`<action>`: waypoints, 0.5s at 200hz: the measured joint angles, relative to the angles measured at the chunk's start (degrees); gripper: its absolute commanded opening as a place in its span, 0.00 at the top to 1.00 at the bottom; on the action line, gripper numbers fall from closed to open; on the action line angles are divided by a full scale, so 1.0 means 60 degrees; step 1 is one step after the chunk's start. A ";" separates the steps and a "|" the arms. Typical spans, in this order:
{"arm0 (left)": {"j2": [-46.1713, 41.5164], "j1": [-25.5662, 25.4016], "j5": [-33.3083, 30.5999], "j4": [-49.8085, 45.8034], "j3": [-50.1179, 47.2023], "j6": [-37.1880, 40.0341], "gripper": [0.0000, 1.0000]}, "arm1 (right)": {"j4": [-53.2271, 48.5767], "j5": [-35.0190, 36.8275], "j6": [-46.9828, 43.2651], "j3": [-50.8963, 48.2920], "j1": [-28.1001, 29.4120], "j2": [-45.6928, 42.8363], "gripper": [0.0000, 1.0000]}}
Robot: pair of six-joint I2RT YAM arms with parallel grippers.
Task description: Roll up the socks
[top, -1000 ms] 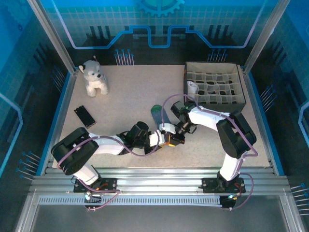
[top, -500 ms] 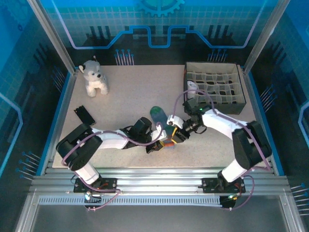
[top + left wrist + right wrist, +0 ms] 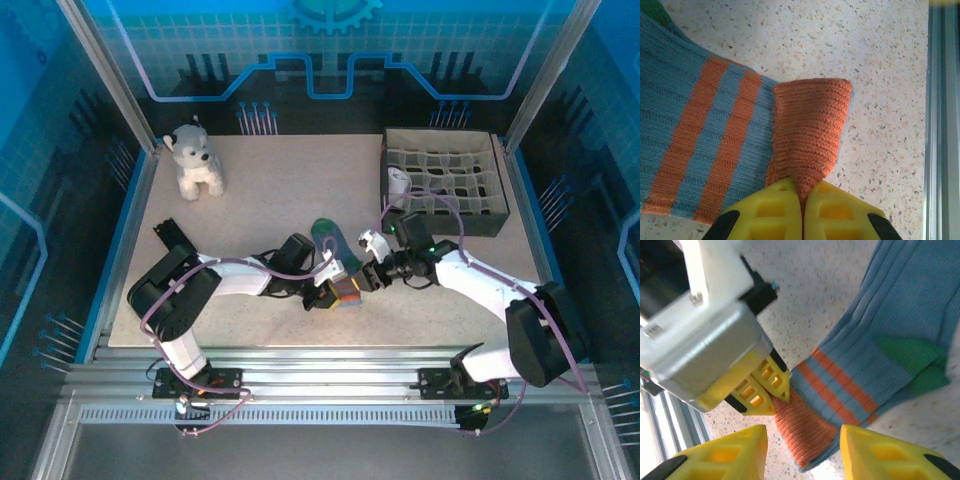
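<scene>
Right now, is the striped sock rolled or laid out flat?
Laid out flat, not rolled: the sock lies spread on the table; only its orange cuff is pinched up in the shut left gripper.

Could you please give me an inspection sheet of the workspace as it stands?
Surface: speckled table, no spills seen.
Job's things: teal sock lies mid-table, orange cuff pinched up; white item in divider box corner compartment, possibly a sock.
Clutter: plush dog far left; black block beside left arm.
Grippers: left gripper jaws shut on the cuff; right gripper jaws open and raised clear of it.
Cables: purple cables loop along both arms.
Surroundings: blue enclosure walls; metal rail at near edge.
</scene>
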 measured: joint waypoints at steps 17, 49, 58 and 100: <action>0.0142 0.0058 0.0146 -0.0189 0.0186 -0.0142 1.00 | 0.0277 0.0229 0.0601 -0.0317 0.0339 0.0113 0.56; 0.0401 0.0142 0.0372 -0.0535 0.0532 -0.0364 1.00 | 0.0816 0.0506 0.1300 -0.0506 0.0597 0.0594 0.54; 0.0459 0.0157 0.0415 -0.0594 0.0597 -0.0412 1.00 | 0.0918 0.0594 0.1439 -0.0506 0.0612 0.0780 0.54; 0.0703 0.0226 0.0648 -0.0834 0.0874 -0.0623 1.00 | 0.1093 0.0885 0.1676 -0.0506 0.0707 0.1242 0.53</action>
